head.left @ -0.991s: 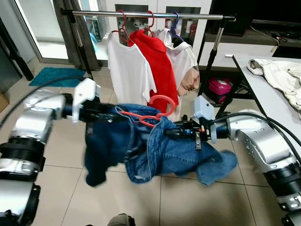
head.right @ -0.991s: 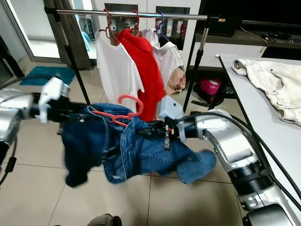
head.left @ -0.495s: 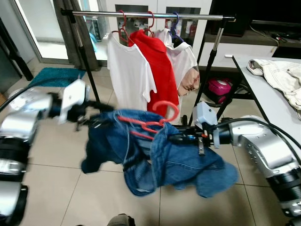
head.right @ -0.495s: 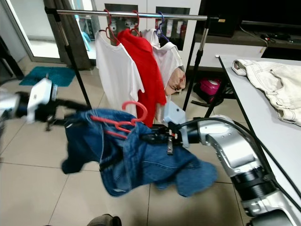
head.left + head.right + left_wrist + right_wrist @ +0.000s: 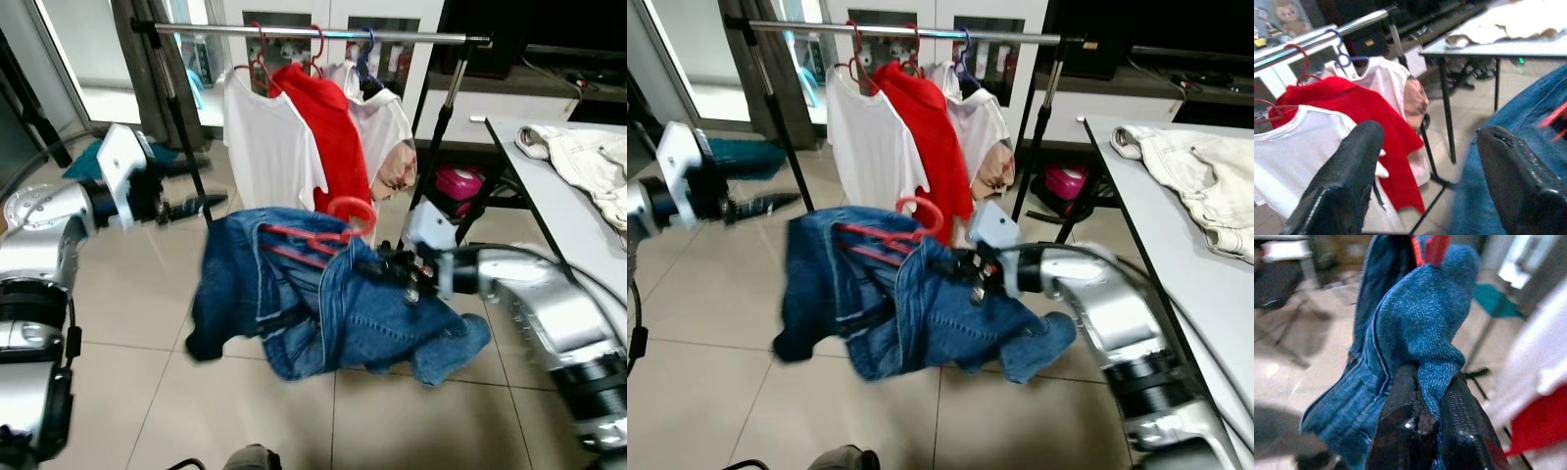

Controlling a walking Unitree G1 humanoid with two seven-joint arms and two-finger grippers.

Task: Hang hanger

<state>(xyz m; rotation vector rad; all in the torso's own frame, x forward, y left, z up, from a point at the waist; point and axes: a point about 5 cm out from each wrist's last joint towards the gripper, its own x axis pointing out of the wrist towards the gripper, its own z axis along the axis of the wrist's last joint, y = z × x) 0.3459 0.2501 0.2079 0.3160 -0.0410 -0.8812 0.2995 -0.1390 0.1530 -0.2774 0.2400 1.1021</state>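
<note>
- Right gripper pinches a fold of the blue denim jacket, its 2 black fingers pressed on the cloth.
- Jacket sits on a red hanger, held in the air below and in front of the clothes rail.
- Left gripper is spread and holds nothing, off to the left of the jacket.
- 3 shirts hang on the rail: white T-shirt, red shirt, another white shirt.
</note>
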